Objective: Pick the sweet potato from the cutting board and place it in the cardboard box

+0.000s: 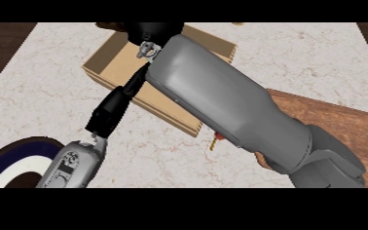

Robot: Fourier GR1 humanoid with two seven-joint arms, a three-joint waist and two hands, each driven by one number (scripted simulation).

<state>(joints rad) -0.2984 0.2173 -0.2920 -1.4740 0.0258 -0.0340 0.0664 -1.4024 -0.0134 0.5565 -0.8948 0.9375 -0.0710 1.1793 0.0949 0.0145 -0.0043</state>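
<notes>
The cardboard box [119, 61] lies open at the upper middle of the counter. My right forearm crosses it from the lower right, and my right hand [155, 33] hangs over the box's far side at the view's top edge. Its fingers curl round a dark brown lump, the sweet potato [109, 26], of which only an end shows left of the hand. The wooden cutting board [323, 114] lies at the right, partly under the forearm, with no sweet potato showing on it. My left hand [109, 109] rests open at the lower left, fingers straight, pointing up toward the box's near edge.
A dark blue and white plate [22, 162] sits at the lower left corner, beside my left wrist. A small red and yellow thing [215, 139] peeks out under the right forearm by the board's edge. Pale marble counter [302, 58] surrounds the box.
</notes>
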